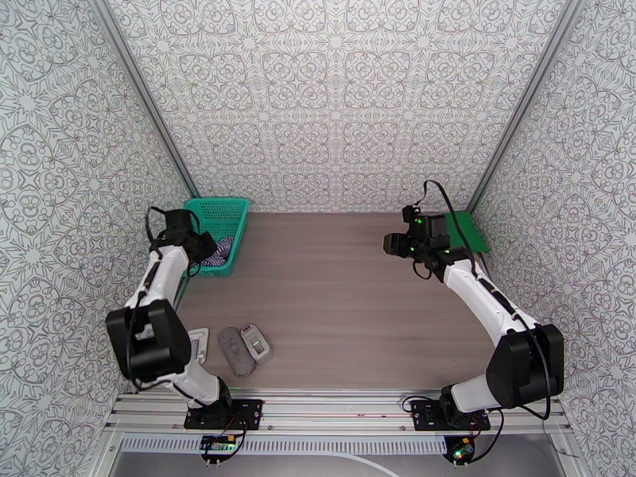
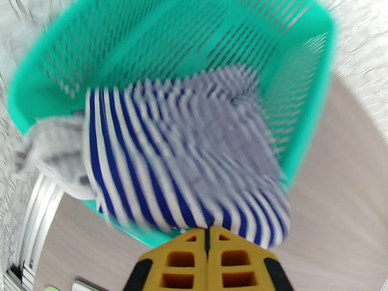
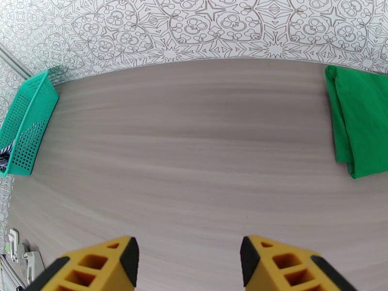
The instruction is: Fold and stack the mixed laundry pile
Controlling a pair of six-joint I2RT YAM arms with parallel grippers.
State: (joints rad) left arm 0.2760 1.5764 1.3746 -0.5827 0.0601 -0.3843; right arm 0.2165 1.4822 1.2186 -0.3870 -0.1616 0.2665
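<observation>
Patterned grey-white walls (image 1: 334, 97) close in a wood-grain desk (image 1: 342, 312) on three sides. At the far left corner of the desk stands a teal mesh basket (image 1: 215, 204), and the striped top (image 1: 219, 252) lies in it, with navy and white thin stripes. From the left wrist camera the picture is blurred, but the striped top (image 2: 169, 156) hangs over the near wall of the basket (image 2: 145, 44). The left fingers (image 2: 182, 260) are pressed together with no gap between them. The hem of the top meets their tips and looks pinched there.

At the far right edge of the desk lies the green shirt (image 1: 465, 230), flat and folded, well apart from the basket. The right arm is raised above the desk near this shirt. In its wrist camera the right fingers (image 3: 97, 267) stand clearly apart, with only bare desk between them; they hold nothing. The green shirt (image 3: 361, 122) is on the right side of that view and the basket (image 3: 29, 122) is on the far left.

Near the left arm's base, two small grey objects (image 1: 234, 351) lie side by side on the desk.
</observation>
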